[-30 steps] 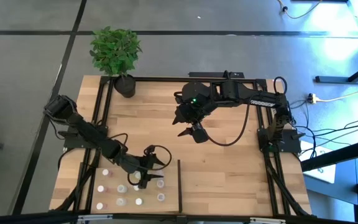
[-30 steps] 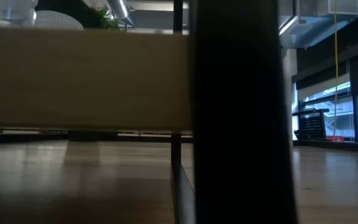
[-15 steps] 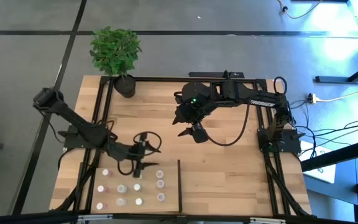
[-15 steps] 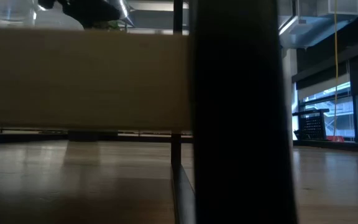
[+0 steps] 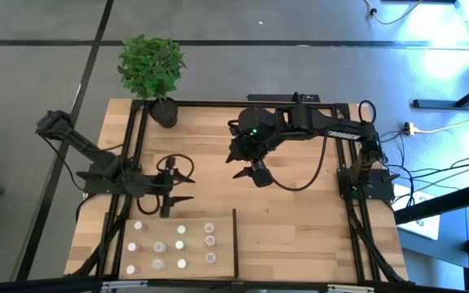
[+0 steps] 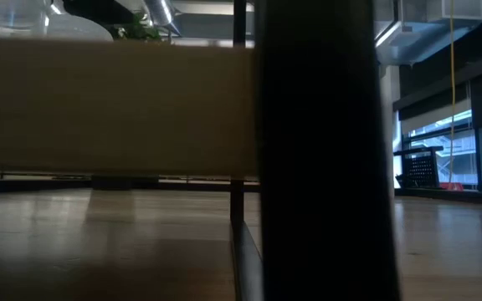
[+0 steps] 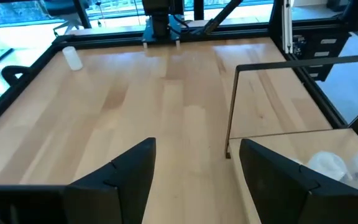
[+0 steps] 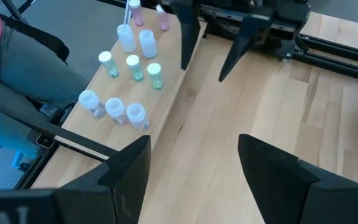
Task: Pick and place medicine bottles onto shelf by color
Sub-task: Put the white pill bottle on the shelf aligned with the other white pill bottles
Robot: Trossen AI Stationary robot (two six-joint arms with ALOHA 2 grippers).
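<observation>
Since a second ago your left gripper (image 5: 173,193) has backed off the bottles (image 5: 175,247) and swung up and away toward the middle of the table; it was right down among them before, now it hangs just past the shelf's (image 5: 224,244) far edge. The fingers stand apart with nothing between them, and the left wrist view shows only bare wood between the tips. Your right gripper (image 5: 253,172) hasn't budged, parked mid-table, jaws wide, holding nothing.

The bottles all sit upright in loose rows on the shelf corner nearest the left arm, bar one white one off at the table's far corner. From the right wrist view you can pick out pink-topped, green-topped and plain white ones (image 8: 114,107).

On handling, my guess: these look like tiny light plastic things, stiff enough but smooth and round, so they'll tip or skate if you nudge one sideways. They're packed close too. I'd come straight down and pinch across the body just under the cap, gently, with the fingers slotted into the gaps between neighbours.
</observation>
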